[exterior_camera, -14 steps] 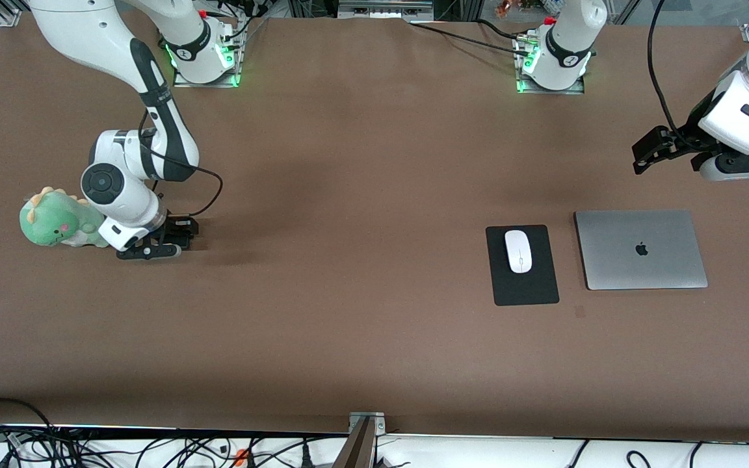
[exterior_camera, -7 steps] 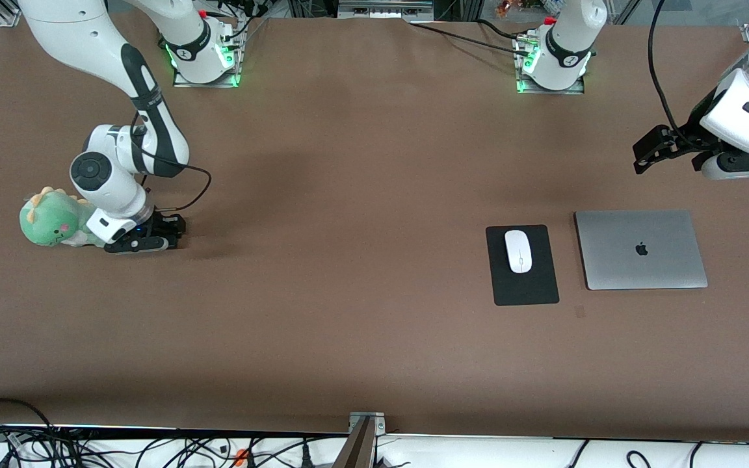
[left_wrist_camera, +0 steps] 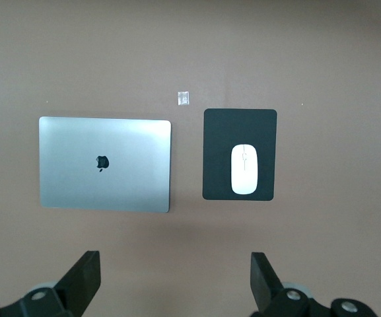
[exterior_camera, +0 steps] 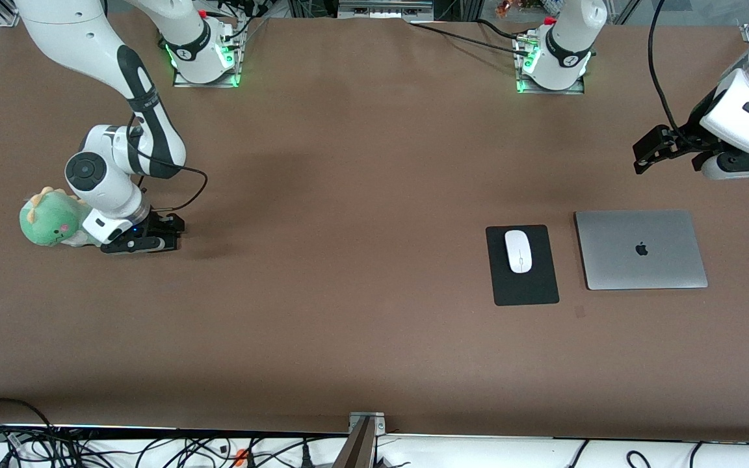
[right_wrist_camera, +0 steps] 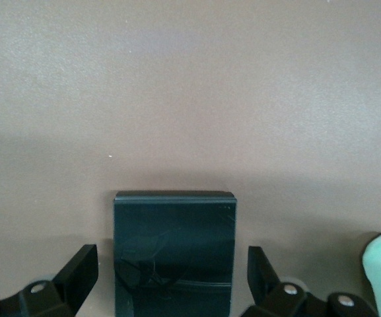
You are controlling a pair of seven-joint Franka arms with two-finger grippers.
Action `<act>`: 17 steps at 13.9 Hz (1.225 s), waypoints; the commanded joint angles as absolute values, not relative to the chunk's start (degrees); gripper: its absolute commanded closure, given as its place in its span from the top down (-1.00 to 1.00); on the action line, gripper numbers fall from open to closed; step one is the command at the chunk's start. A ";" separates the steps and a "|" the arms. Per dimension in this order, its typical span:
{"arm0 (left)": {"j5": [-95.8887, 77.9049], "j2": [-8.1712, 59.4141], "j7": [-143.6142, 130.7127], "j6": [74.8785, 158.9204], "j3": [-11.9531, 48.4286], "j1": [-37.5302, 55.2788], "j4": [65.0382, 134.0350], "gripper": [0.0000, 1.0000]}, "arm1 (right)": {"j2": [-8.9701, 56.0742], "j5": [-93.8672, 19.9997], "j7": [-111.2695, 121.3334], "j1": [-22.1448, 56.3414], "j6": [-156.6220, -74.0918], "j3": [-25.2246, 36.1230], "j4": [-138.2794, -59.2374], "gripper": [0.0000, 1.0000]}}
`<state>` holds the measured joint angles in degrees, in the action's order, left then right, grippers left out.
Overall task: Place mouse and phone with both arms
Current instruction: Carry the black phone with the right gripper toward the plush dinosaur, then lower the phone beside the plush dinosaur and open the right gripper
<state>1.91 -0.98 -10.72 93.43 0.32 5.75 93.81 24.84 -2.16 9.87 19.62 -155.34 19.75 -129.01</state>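
Note:
The white mouse (exterior_camera: 518, 251) lies on a black mouse pad (exterior_camera: 524, 289); both show in the left wrist view, mouse (left_wrist_camera: 244, 169) on pad (left_wrist_camera: 220, 132). The black phone (right_wrist_camera: 174, 251) lies flat on the table between the open fingers of my right gripper (right_wrist_camera: 172, 277), with a gap on each side. In the front view my right gripper (exterior_camera: 144, 238) sits low at the table beside a green plush and hides the phone. My left gripper (exterior_camera: 646, 151) hangs open and empty in the air over the table at the left arm's end, and also shows in its wrist view (left_wrist_camera: 175, 281).
A closed silver laptop (exterior_camera: 640, 249) lies beside the mouse pad, toward the left arm's end. A green dinosaur plush (exterior_camera: 46, 218) sits against the right arm's wrist. A small pale tag (left_wrist_camera: 184, 98) lies on the table near the pad.
My right arm has shifted a little toward the plush and the right arm's end of the table, staying low. The left arm has hardly moved.

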 commanded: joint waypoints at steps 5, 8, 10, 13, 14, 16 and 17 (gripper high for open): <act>0.97 -0.26 -10.81 92.20 0.88 5.19 91.93 1.00 | 18.82 -6.49 11.43 19.69 -142.06 18.81 -125.34 1.00; 0.97 -0.26 -10.81 92.20 0.88 5.19 91.93 1.00 | 13.38 -6.68 10.64 19.78 -131.88 18.81 -122.27 1.00; 1.05 -0.18 -10.81 92.37 0.88 5.19 91.93 1.00 | 9.69 -6.59 9.24 19.78 -123.09 18.81 -119.02 1.00; 0.97 -0.18 -10.81 92.37 0.88 5.19 91.93 1.00 | 5.72 -6.59 6.77 19.78 -111.39 18.81 -113.40 1.00; 0.97 -0.18 -10.81 92.37 0.88 5.19 91.93 1.00 | 5.28 -6.59 6.16 19.78 -108.23 18.81 -111.55 1.00; 0.97 -0.18 -10.81 92.29 0.88 5.27 91.85 1.00 | 3.35 -6.33 4.14 19.60 -103.38 18.64 -109.17 1.00; 0.97 -0.18 -10.81 92.29 0.88 5.27 91.85 1.00 | 2.30 -5.98 2.48 19.51 -101.27 18.55 -108.29 1.00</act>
<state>1.91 -0.95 -10.72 93.43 0.40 5.75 93.78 3.65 -5.67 5.23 19.86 -105.13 19.02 -110.14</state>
